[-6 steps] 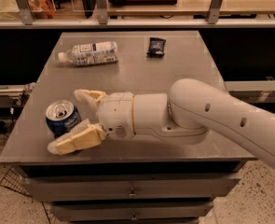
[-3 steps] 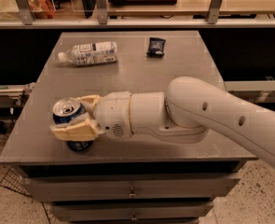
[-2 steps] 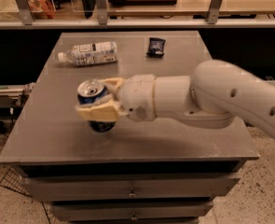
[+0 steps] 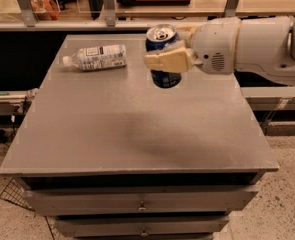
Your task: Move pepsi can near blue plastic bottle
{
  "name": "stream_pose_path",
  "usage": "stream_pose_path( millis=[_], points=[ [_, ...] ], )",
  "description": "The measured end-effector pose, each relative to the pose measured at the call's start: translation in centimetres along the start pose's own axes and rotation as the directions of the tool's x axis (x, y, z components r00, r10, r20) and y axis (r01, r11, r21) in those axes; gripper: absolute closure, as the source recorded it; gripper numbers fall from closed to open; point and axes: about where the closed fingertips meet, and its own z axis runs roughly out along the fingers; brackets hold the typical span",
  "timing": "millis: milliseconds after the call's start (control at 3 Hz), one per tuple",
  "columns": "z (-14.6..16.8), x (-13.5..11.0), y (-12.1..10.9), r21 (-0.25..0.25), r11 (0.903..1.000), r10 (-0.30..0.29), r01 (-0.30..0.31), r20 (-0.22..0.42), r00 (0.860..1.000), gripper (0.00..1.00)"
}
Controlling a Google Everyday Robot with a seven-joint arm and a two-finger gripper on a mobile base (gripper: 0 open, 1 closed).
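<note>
I have only 1 camera view. It looks from in front of the bench point(image 4: 137, 134), raised above its top and tilted down, facing the far edge and the rail point(image 4: 62, 26) behind it. It stands near enough that the whole top fills most of the view, with the drawers point(image 4: 142, 204) under the near edge and floor point(image 4: 287, 184) at the sides. My arm point(image 4: 257, 44) comes in from the right. My pincer point(image 4: 164, 48), clamped on the can point(image 4: 159, 36), sits upper middle, over the bench's far part.

One pepsi can point(image 4: 160, 39), one blue plastic bottle point(image 4: 98, 57), one tool point(image 4: 163, 49) seemingly above table point(image 4: 137, 129).
</note>
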Motion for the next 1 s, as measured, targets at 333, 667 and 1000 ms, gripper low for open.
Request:
stream_pose_path(
  millis=[333, 667, 1000],
  points=[
    [1.1, 0.3, -0.1, -0.001, 0.9998, 0.020, -0.020, 0.021, 1.000, 1.00],
    [4.4, 0.9, -2.3, -0.001, 0.9987, 0.052, -0.052, 0.062, 0.997, 1.00],
    [10.6, 2.7, -6.3, 0.006, 0.9942, 0.106, -0.107, 0.113, 0.988, 1.00]
  ],
)
